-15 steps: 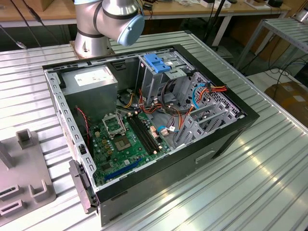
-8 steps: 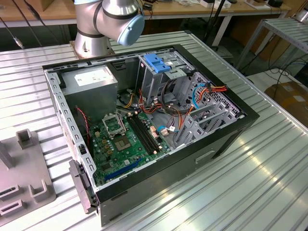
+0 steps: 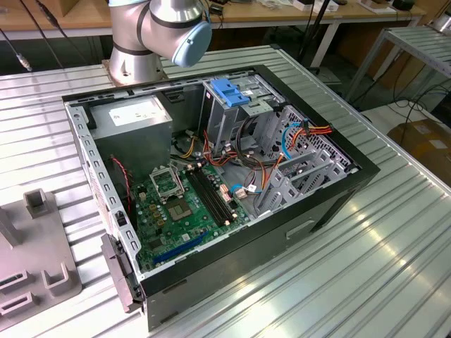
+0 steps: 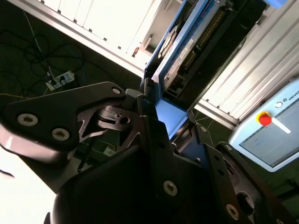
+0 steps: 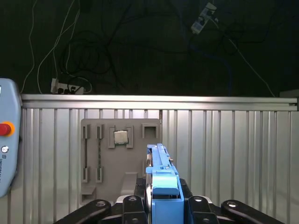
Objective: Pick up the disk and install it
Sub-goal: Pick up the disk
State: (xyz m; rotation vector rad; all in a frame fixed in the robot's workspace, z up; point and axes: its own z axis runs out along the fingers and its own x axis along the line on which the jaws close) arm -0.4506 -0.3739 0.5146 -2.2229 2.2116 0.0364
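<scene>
Open black PC case (image 3: 296,239) lying on its side on the ribbed metal tabletop (image 3: 394,253). Green motherboard (image 3: 184,211) on the case floor, grey power-supply box (image 3: 134,120) in the far corner, and a metal drive cage with a blue handle (image 3: 229,98) just beside that. Orange and blue cables (image 3: 299,134) tangled at the exterior view's right end. There's also a grey fixture plate (image 5: 119,158) with a small chip (image 5: 121,136) sitting in it, and a pendant with a red button (image 5: 5,140) near the plate.

My gripper (image 5: 163,207) clamps the disk (image 5: 160,170) edge-on, its blue rail (image 5: 164,183) facing the camera. Beyond it a grey fixture tray (image 5: 117,163) lies on the ribbed metal table (image 5: 233,154), with a square chip (image 5: 121,136) seated in one recess. A pendant (image 5: 7,163) with a red button (image 5: 4,128) also rests on the table.
</scene>
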